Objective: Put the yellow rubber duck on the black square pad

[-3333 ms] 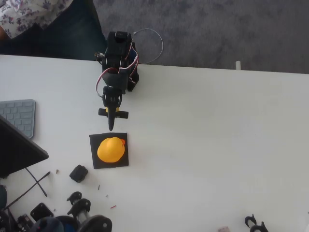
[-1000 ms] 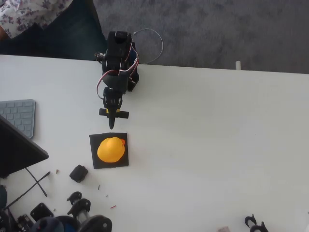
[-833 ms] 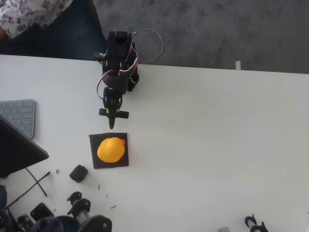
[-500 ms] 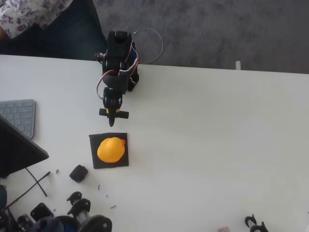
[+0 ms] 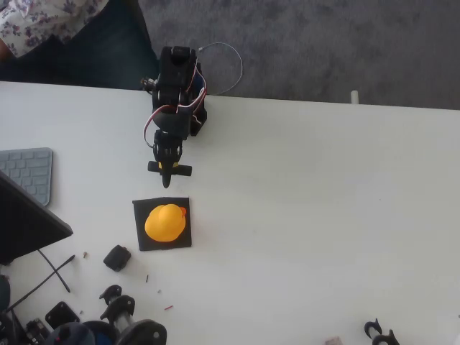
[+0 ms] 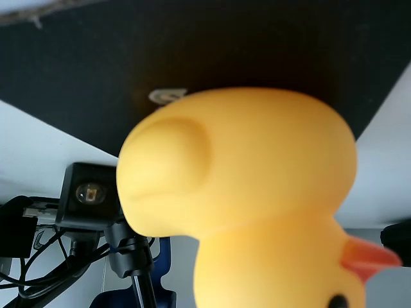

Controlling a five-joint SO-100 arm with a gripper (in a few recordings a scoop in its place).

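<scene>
On pad (image 5: 162, 223) duck (image 5: 166, 221) sits unmoved; gripper (image 5: 166, 182) pulled back slightly, jaws pressed together, empty; task looks done.

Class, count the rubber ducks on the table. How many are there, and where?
1. The duck sits on the black pad, just below the gripper in the overhead view. Clutter at the lower left could hide more.

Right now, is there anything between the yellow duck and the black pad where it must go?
Nothing visible does. In the overhead view the yellow rubber duck already sits on the black square pad, and the gripper is apart from it, above the pad's upper edge.
</scene>
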